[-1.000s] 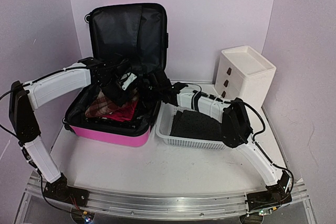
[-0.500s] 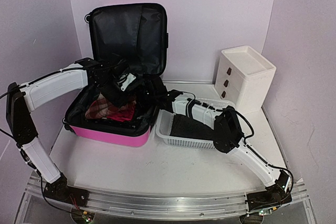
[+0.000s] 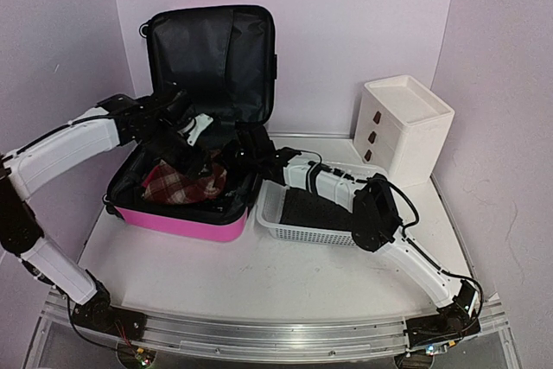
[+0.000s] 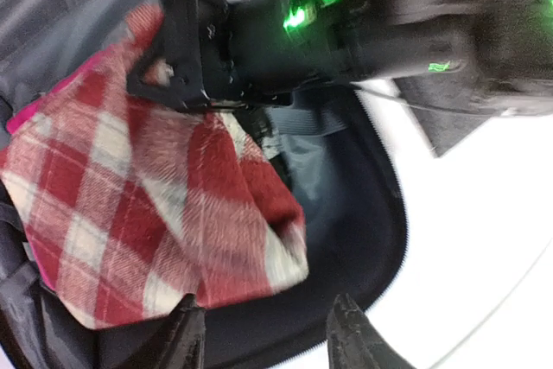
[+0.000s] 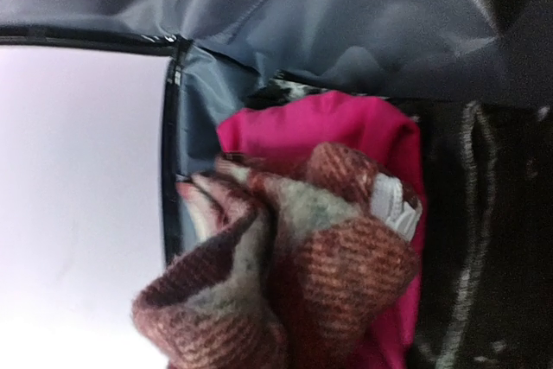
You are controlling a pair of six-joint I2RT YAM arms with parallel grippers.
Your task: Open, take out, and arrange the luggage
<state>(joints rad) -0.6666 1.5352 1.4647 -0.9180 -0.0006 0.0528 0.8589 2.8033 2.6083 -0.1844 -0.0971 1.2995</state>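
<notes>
**Left hand** [image 4: 263, 341]: fingers apart, nothing between them. It is raised above the open case, over a red-and-white plaid cloth [image 4: 130, 205], and touches nothing.

**Right hand** [image 3: 243, 155]: reaches into the case from the basket side, its tip at the edge of the plaid cloth. The wrist view is filled with bunched plaid cloth over a hot-pink cloth [image 5: 328, 131]. The fingers are not visible there, but they are most likely clamped on the plaid cloth.

**Luggage** [image 3: 173, 219]: a small hot-pink hard shell case with a black zip band. It lies open at the back left of the table [image 3: 259, 274], and its black-lined lid [image 3: 212, 54] stands upright against the wall. The plaid cloth lies crumpled in the lower half.

**Beside it:** a white mesh basket [image 3: 285, 229] stands just right of the case and holds a dark folded item [image 3: 315, 209]. A white drawer stack [image 3: 402, 123] stands at the back right.

**Change since one second ago:**
- The left hand, then closed and low over the cloth, has let go, lifted and drawn back to the left.
- The right hand has moved further into the case.
- The plaid cloth now lies lower.
</notes>
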